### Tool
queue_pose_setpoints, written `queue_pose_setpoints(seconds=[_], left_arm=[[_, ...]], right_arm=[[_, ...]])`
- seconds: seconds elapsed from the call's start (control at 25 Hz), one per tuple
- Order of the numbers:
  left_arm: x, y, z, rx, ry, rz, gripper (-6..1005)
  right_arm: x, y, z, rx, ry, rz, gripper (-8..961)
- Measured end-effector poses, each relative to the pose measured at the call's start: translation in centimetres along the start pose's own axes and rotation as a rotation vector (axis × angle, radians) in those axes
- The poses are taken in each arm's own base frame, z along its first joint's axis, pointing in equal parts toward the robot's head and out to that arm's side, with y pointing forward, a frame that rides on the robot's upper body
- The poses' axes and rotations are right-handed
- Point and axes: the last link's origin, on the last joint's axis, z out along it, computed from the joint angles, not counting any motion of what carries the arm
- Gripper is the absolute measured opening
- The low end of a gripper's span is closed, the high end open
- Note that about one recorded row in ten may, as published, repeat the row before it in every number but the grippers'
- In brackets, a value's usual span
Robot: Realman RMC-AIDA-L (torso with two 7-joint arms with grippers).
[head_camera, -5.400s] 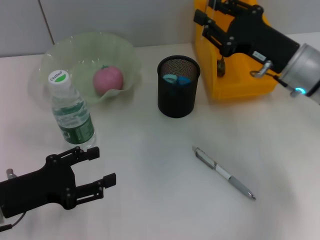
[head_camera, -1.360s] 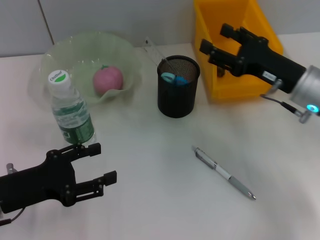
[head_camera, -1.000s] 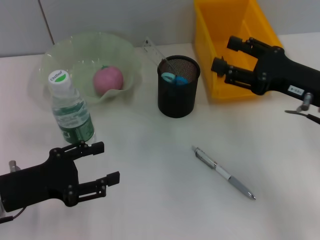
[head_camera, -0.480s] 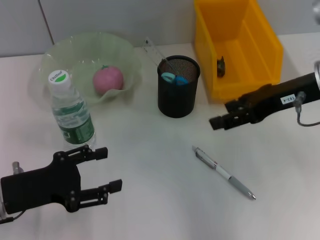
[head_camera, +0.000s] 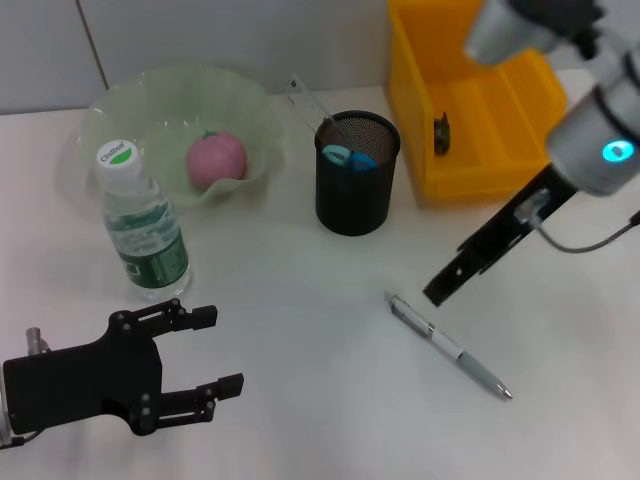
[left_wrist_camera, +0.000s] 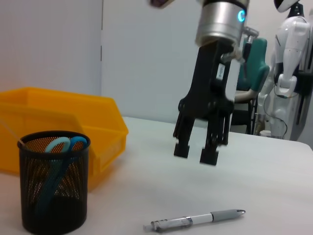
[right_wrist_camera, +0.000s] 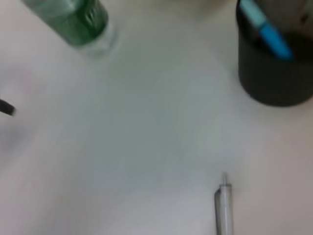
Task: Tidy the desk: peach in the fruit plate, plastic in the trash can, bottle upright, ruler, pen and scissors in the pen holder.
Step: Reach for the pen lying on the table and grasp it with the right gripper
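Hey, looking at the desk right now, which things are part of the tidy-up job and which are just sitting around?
Part of the job:
- pen, lying flat on the desk
- pen holder, scissors and ruler inside
- peach in the fruit plate
- bottle, upright
- yellow trash can
- right gripper, open above the pen

Just there:
- left gripper, open, off to the side

White tabletop. Pale green wavy-rimmed plastic fruit plate holding pink peach. Clear plastic water bottle, white cap, green label, upright beside plate. Black mesh pen holder containing blue-handled scissors and clear ruler. Yellow plastic bin with small dark item inside. Silver pen flat on tabletop. Right claw pointing down several cm above tabletop, by pen's far end. Left claw low, fingers spread.
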Motion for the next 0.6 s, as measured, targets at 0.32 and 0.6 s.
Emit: queue_pose_setpoints(seconds=[0.32,0.6], left_arm=[[0.1,-0.2,-0.2,0.001,-0.006,0.015,802],[0.2,-0.3,-0.3,0.007,-0.005,0.019,802]], right_arm=[[-1.8,1.3,3.3,0.086,0.153,-0.021,768],[-2.3,2.5,5.0,0.192,0.204,-0.061,760]])
